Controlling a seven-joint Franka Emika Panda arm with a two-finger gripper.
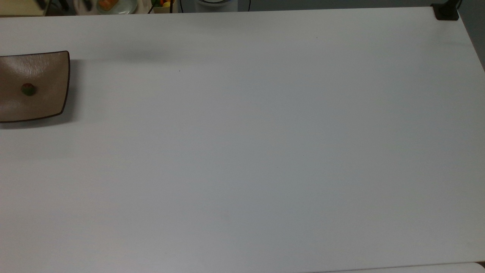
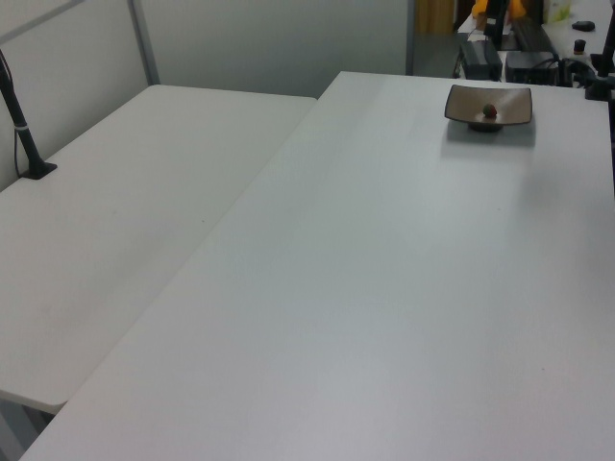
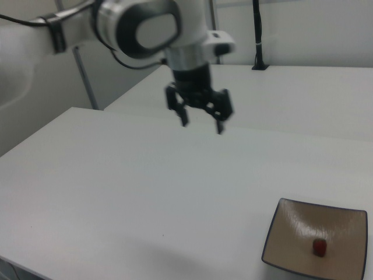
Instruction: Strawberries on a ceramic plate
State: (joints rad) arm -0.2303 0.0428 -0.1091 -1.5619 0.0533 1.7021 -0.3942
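White table (image 1: pixel 265 151) holds ceramic plate (image 1: pixel 57 76), edge-cropped, bearing one strawberry

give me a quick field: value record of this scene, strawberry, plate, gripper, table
strawberry: one small red fruit with a green part, lying near the middle of the plate
plate: tan-brown square plate with a dark rim, at the top view's left edge of the table
gripper: open, empty, raised above the table, well clear of the plate in the right view
table: white
task state: strawberry rests on the plate, nothing gripping it
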